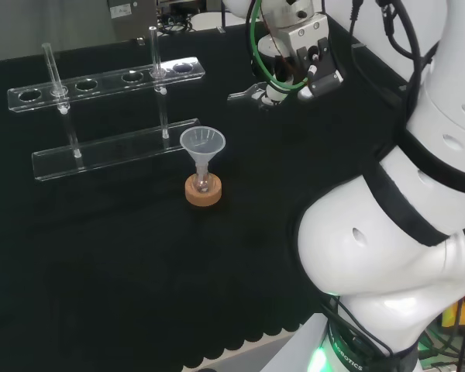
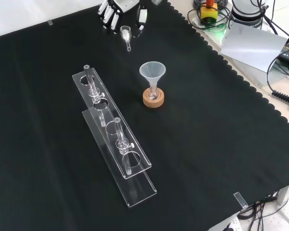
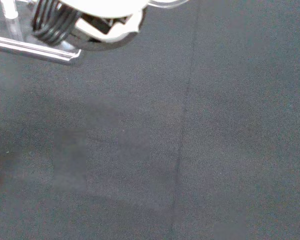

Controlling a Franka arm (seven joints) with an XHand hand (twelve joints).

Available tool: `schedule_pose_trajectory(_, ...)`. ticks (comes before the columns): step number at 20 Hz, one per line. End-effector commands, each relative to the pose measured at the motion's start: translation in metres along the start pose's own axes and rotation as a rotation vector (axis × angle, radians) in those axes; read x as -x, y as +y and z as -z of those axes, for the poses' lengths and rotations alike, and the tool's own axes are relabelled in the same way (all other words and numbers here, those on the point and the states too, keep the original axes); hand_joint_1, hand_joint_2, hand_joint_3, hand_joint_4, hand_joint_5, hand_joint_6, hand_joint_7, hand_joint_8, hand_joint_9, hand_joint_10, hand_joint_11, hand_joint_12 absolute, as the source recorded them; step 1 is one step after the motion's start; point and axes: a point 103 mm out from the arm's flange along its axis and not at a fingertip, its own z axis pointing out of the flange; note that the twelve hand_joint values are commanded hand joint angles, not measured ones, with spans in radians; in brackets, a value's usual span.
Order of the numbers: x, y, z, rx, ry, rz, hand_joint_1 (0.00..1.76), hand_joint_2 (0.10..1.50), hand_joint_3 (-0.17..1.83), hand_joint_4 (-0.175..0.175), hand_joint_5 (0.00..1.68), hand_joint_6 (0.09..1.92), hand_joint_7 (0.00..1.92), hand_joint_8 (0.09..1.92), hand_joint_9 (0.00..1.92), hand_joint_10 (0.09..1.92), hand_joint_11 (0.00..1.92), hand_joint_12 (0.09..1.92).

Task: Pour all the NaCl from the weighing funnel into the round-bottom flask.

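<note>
hand (image 2: pixel 116 10): fingers curled round weighing funnel (image 2: pixel 126 35), beyond the cork stand (image 2: pixel 153 98) | flask with plastic funnel (image 2: pixel 152 71) on stand | glass: light, slick, fragile; hold bowl, spout free

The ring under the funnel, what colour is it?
Light brown, like cork. The ring shows best in the front view, under the clear funnel.
</note>
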Motion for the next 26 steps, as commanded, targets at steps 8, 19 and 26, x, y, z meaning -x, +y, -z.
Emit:
schedule_pose_trajectory(8, -0.029, -0.038, 0.006, -0.048, -0.031, 0.033, 1.08, 0.71, 0.70, 0.175, 1.11, 0.97, 0.57, 0.67, 0.82, 0.51, 0.50, 1.27)
schedule_pose_trajectory(19, -0.048, -0.038, 0.004, -0.094, -0.112, 0.076, 1.08, 0.70, 0.71, 0.175, 1.12, 0.97, 0.57, 0.67, 0.82, 0.50, 0.50, 1.27)
schedule_pose_trajectory(26, -0.054, -0.031, 0.004, -0.123, -0.162, 0.091, 1.08, 0.70, 0.71, 0.175, 1.12, 0.97, 0.57, 0.67, 0.82, 0.50, 0.50, 1.27)
